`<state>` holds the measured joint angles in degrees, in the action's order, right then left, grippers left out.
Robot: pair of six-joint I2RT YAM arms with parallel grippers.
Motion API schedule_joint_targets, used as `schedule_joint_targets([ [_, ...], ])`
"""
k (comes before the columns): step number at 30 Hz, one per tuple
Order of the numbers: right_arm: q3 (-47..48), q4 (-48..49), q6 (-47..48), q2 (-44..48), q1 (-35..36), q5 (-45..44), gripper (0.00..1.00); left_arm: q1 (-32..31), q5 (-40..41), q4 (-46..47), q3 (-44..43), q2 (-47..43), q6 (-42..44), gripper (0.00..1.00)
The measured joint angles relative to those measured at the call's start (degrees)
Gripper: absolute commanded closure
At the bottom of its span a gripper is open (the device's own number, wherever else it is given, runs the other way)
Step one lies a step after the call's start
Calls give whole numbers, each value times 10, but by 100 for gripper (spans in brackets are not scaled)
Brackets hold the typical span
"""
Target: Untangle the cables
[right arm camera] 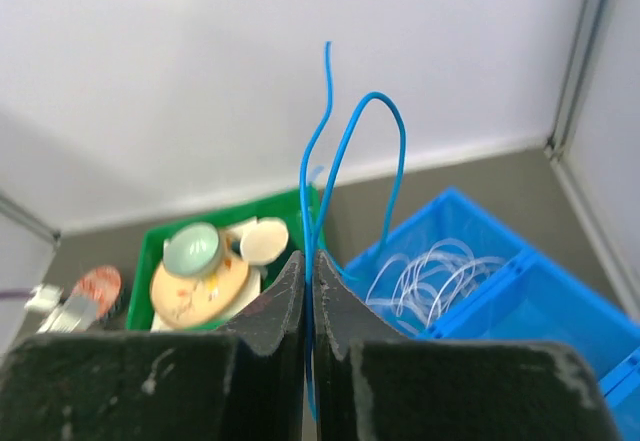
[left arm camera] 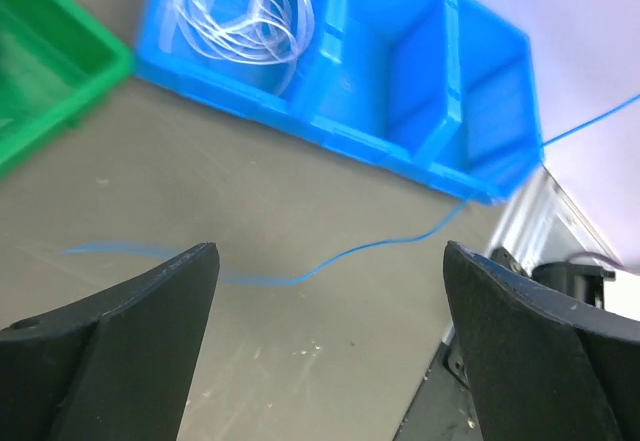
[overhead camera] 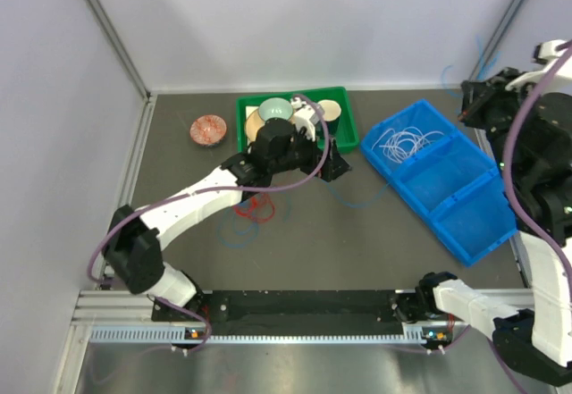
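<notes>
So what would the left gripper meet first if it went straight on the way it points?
Probably the blue cable lying on the grey table ahead of the left gripper; depth unclear.

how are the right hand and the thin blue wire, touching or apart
Touching. The right wrist view shows the thin blue wire pinched between the shut fingers of the right hand, looping up above them.

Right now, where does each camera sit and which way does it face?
Top external: above, behind; looks down on table, left arm, right arm.
Left wrist: looks past open left gripper at blue cable, blue bin.
Right wrist: raised; looks over shut right gripper, pinching blue cable, toward green tray.
Shared: white cable in the bin, all three.
</notes>
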<state>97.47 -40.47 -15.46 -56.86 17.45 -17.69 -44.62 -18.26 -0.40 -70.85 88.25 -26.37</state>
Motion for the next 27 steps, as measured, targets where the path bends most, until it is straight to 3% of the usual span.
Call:
schedule_joint_targets([
  [5,98,-10,35,-27,0,-35,100,7,71,15,62,-68,-5,1],
  [11,191,-16,78,-73,0,-74,100,20,131,6,101,-82,-19,1],
  [20,262,-23,133,-129,-2,-129,100,25,142,-10,101,-82,-20,1],
  [27,246,-22,132,-147,-30,-116,100,25,122,-37,100,-76,-9,1],
])
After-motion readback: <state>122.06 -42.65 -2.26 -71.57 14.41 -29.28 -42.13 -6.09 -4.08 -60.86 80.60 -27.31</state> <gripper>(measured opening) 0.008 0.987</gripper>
